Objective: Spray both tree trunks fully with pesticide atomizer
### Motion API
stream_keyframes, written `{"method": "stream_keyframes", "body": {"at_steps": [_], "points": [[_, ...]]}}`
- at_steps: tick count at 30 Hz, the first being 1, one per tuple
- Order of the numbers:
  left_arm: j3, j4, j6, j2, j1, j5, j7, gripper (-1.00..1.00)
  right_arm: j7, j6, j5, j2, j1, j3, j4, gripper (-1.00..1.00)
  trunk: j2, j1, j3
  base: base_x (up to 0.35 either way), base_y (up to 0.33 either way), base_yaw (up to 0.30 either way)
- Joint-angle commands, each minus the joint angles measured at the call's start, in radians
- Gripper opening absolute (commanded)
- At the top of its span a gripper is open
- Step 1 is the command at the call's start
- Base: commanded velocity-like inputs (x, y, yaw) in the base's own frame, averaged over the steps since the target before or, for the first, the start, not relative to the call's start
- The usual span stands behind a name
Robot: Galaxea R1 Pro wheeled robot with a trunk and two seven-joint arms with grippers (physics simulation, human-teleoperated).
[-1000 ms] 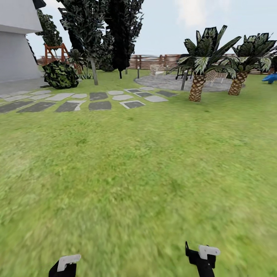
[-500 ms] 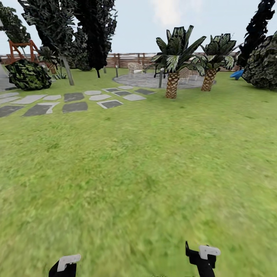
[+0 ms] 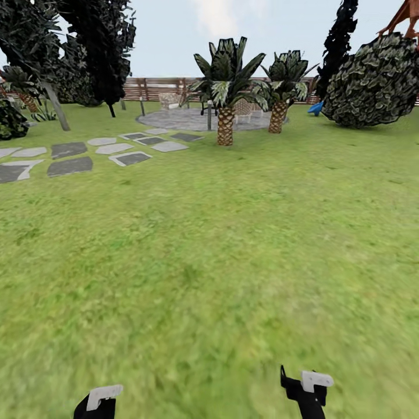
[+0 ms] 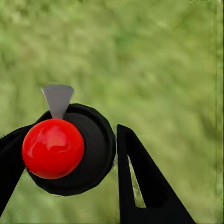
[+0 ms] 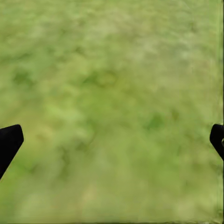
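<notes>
View had swung right across lawn (image 3: 221,244). Left gripper (image 4: 70,154) clamped what looked like the atomizer (image 4: 65,149); right gripper (image 5: 112,140) wide, empty. Still searching for trees.

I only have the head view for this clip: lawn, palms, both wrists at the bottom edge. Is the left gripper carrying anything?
Observer: Yes. In the left wrist view the left gripper has the atomizer between its fingers: a black round body with a red ball and a grey nozzle.
Operator: And the right one?
Observer: The right gripper is open, fingers spread wide, with just grass between them.
Operator: Is either near the ground?
Observer: I cannot tell; the grass is blurred in both wrist views.
</notes>
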Motion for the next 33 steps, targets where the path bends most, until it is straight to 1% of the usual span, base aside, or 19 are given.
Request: {"method": "stream_keyframes", "body": {"at_steps": [1, 33], "points": [[0.000, 0.000, 0.000, 0.000, 0.000, 0.000, 0.000, -1.00, 0.000, 0.000, 0.000, 0.000, 0.000, 0.000, 0.000, 1.00, 0.000, 0.000, -0.001, 0.000, -0.308, -0.288], [0.000, 0.000, -0.001, 0.000, 0.000, 0.000, 0.000, -1.00, 0.000, 0.000, 0.000, 0.000, 0.000, 0.000, 0.000, 1.00, 0.000, 0.000, -0.019, 0.000, -0.308, -0.288]]}}
